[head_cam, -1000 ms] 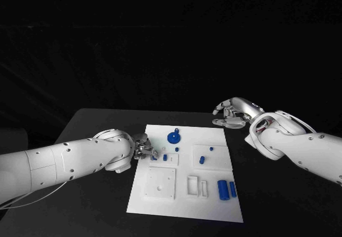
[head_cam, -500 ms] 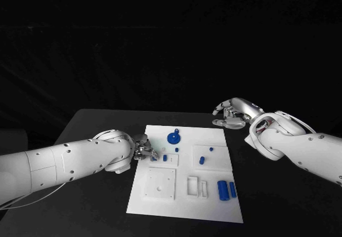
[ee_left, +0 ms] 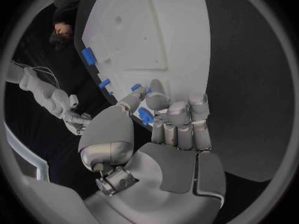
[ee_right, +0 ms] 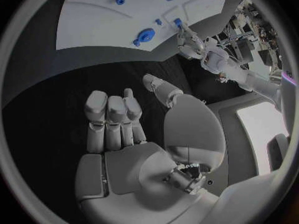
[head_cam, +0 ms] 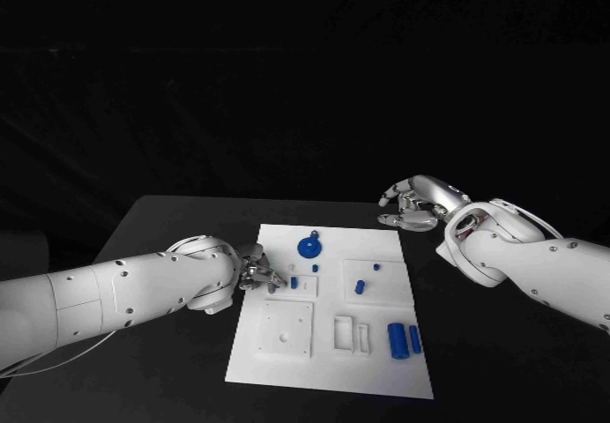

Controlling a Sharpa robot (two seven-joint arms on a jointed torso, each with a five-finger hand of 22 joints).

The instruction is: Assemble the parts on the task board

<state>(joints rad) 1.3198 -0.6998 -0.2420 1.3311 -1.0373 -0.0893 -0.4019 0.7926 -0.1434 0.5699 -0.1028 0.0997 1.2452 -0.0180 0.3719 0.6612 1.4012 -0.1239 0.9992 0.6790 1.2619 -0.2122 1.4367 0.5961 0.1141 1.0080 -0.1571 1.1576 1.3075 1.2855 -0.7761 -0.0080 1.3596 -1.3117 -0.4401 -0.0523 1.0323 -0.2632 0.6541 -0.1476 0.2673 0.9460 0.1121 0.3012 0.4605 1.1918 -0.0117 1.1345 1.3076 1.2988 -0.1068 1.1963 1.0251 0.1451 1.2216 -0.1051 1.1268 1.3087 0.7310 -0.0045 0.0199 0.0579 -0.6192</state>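
Head view puts the left hand [head_cam: 258, 271] at the left edge of the task board [head_cam: 382, 370], its fingers curled down onto the board's left-middle part beside a small blue part [head_cam: 293, 283]. From the left wrist view that hand [ee_left: 163, 134] has its fingers bent in close together, with a blue piece [ee_left: 146, 115] showing between the thumb and the fingertips — whether it is truly pinched or only touched I cannot tell. The right hand [head_cam: 413, 204] hangs over the black table [head_cam: 166, 220] just past the board's far right corner, well apart from every part; in the right wrist view its fingers [ee_right: 112, 119] are curled in toward the palm with nothing in them. On the board, a round blue disc with a small stem [head_cam: 309, 246] lies at the far middle, a short blue peg [head_cam: 360, 285] sits in a raised square to the right of centre, and a tiny blue dot [head_cam: 377, 263] lies just beyond it. Two blue cylinders [head_cam: 403, 338] lie side by side near the board's near right edge, next to two upright white slots [head_cam: 353, 332]. A white square plate with small holes [head_cam: 286, 326] occupies the near left part of the board.
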